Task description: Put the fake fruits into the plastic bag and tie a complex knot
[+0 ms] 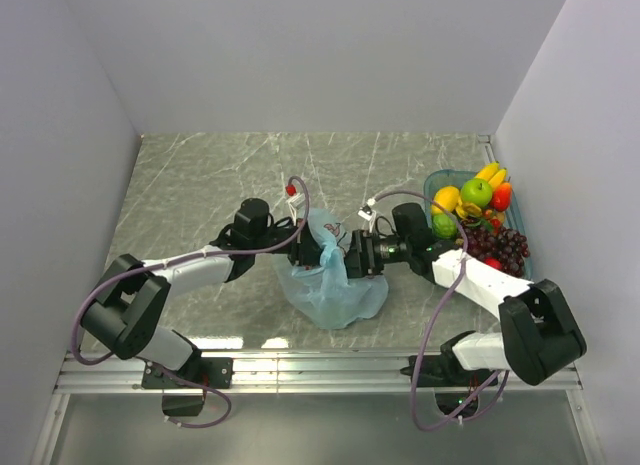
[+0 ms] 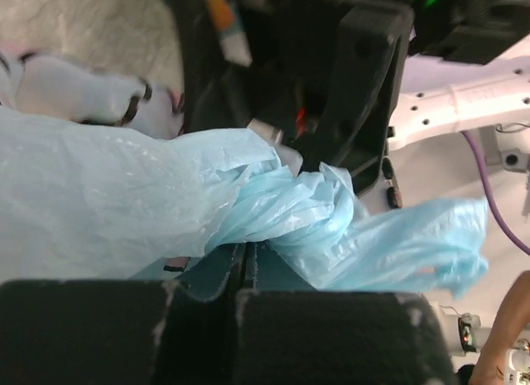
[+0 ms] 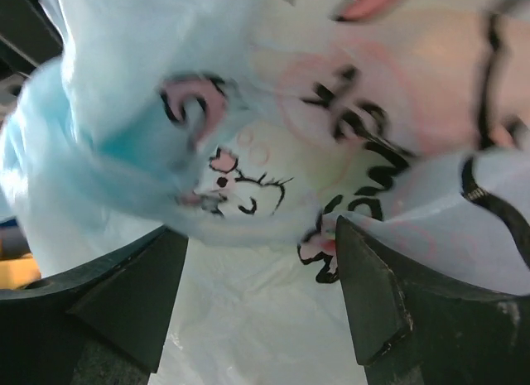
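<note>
we pinch the plastic bag [image 2: 281, 207] shut in our left gripper [image 2: 246, 265] to anchor it; right gripper [image 3: 261, 273] gapes wide, gripping nothing; fake fruits [image 1: 480, 210] in tray [image 1: 432, 181], table's [image 1: 200, 185] right edge.

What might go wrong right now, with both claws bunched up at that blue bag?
1. The left gripper is shut on just a twisted wad of the thin plastic bag; it might slip or tear.
2. The right gripper is open around the bag, so only that pinch holds it.
3. The fake fruits sit in the tray; a knot now might shut them out.
</note>
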Robot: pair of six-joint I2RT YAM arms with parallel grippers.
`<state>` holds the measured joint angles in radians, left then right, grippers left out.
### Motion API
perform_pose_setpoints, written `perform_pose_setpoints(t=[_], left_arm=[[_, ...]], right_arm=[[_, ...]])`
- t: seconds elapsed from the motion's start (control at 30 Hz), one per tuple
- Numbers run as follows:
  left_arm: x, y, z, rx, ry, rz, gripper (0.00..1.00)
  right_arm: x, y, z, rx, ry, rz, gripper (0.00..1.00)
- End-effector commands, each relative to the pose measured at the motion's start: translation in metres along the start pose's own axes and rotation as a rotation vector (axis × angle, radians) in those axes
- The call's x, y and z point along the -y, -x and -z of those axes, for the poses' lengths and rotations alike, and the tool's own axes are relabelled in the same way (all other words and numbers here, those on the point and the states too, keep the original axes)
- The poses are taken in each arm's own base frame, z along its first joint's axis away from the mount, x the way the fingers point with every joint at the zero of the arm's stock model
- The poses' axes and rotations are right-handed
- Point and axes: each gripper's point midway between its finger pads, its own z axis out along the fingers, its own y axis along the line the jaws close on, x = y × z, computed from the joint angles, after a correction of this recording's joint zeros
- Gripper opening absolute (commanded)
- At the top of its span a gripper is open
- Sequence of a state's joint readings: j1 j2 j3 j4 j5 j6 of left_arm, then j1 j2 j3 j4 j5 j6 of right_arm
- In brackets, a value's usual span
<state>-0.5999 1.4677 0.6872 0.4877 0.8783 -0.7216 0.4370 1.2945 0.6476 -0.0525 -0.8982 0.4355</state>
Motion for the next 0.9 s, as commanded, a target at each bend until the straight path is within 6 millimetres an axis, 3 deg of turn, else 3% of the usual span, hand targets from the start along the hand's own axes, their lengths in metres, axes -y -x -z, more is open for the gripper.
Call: perform_pose_setpoints(t=[0.0, 0.2, 0.37, 0.4, 0.43, 0.5, 0.6, 0.67, 0.77, 0.8, 0.87], left_arm=[[0.024, 0.006, -0.001, 0.006, -0.123, -0.055, 0.0], [0.035, 0.005, 0.004, -0.026, -0.189, -0.079, 0.0], [0.037, 0.005, 0.012, -0.051, -0.221, -0.075, 0.0], [0.037, 0.003, 0.012, -0.06, -0.224, -0.072, 0.0], [0.037, 0.002, 0.013, -0.066, -0.226, -0.072, 0.0], [0.038, -0.002, 0.016, -0.082, -0.237, -0.086, 0.0], [0.037, -0.006, 0.017, -0.099, -0.239, -0.089, 0.0], [0.037, -0.008, 0.017, -0.105, -0.238, -0.093, 0.0], [0.038, -0.007, 0.018, -0.105, -0.242, -0.098, 0.0], [0.038, -0.007, 0.018, -0.103, -0.242, -0.099, 0.0], [0.039, -0.007, 0.018, -0.1, -0.244, -0.101, 0.0]], right_arm=[[-0.05, 0.035, -0.013, 0.126, 0.193, 0.073, 0.79], [-0.103, 0.043, -0.036, 0.148, 0.322, 0.065, 0.8], [-0.101, 0.046, -0.047, 0.134, 0.308, 0.066, 0.8], [-0.086, 0.041, -0.046, 0.101, 0.245, 0.038, 0.8], [-0.083, 0.043, -0.041, 0.11, 0.22, 0.121, 0.8], [-0.066, 0.042, -0.025, 0.106, 0.16, 0.129, 0.8], [-0.059, 0.034, -0.008, 0.087, 0.12, 0.125, 0.8], [-0.07, 0.034, 0.006, 0.096, 0.127, 0.204, 0.8], [-0.084, 0.024, 0.02, 0.085, 0.159, 0.264, 0.7], [-0.087, 0.021, 0.024, 0.085, 0.162, 0.283, 0.6], [-0.084, 0.018, 0.024, 0.081, 0.159, 0.284, 0.52]])
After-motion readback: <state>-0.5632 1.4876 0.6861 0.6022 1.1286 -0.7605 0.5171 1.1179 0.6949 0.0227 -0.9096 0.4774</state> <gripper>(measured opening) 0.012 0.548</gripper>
